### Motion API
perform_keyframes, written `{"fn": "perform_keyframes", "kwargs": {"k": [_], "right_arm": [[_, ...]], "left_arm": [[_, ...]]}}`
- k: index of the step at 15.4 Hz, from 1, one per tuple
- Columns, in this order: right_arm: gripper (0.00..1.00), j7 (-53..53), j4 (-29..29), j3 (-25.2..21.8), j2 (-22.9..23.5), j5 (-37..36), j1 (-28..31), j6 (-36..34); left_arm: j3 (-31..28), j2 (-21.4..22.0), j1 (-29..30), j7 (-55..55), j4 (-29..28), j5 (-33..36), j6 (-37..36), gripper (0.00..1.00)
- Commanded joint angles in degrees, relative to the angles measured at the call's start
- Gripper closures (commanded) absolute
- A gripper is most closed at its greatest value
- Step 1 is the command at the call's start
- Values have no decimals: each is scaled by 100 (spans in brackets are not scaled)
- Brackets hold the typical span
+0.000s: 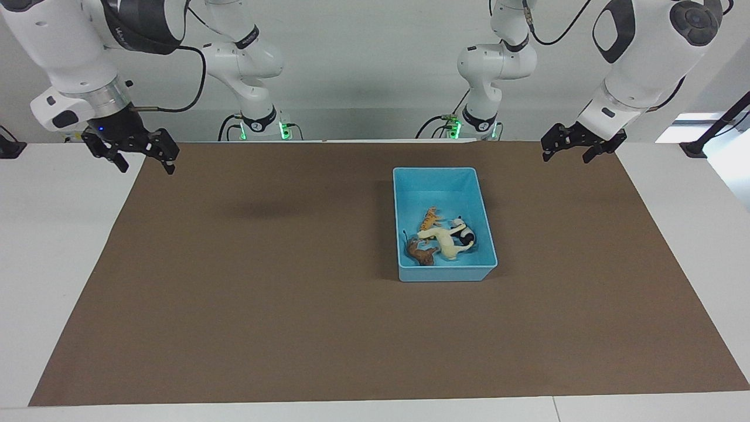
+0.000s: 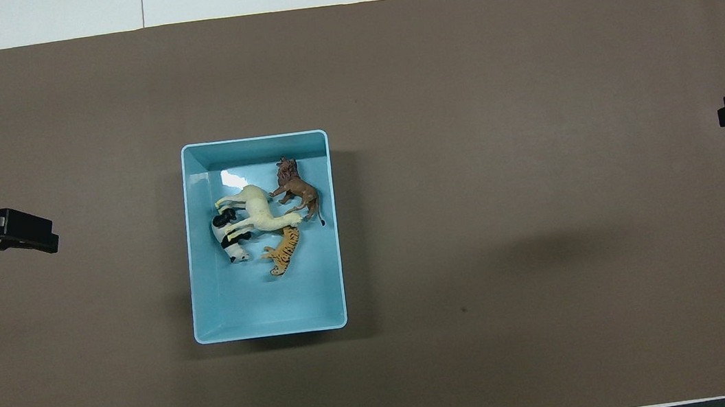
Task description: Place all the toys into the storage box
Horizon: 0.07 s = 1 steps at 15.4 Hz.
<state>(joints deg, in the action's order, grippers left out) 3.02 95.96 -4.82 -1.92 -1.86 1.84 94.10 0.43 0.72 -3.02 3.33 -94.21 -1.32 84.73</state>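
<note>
Lying together in the storage box [image 1: 436,179], the tiger [image 1: 430,219], horse [image 1: 445,240], panda [image 1: 464,235] and lion [image 1: 419,252] probably touch. The left gripper [image 1: 567,151] and right gripper [image 1: 142,160] hang over the brown mat's [image 1: 263,305] ends, fingers apart, holding nothing.

Our two arms [image 1: 638,64] are glossy white with dark grey joint caps. Black cables [image 1: 193,76] loop along them. We see black grippers and green base lights [image 1: 285,130].
</note>
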Motion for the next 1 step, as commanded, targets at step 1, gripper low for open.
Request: {"fn": "perform_keyframes", "kwargs": {"k": [1], "right_arm": [[0, -47, 45, 113, -81, 80, 202, -129]], "left_arm": [[1, 77, 12, 27, -71, 79, 9, 0]]}}
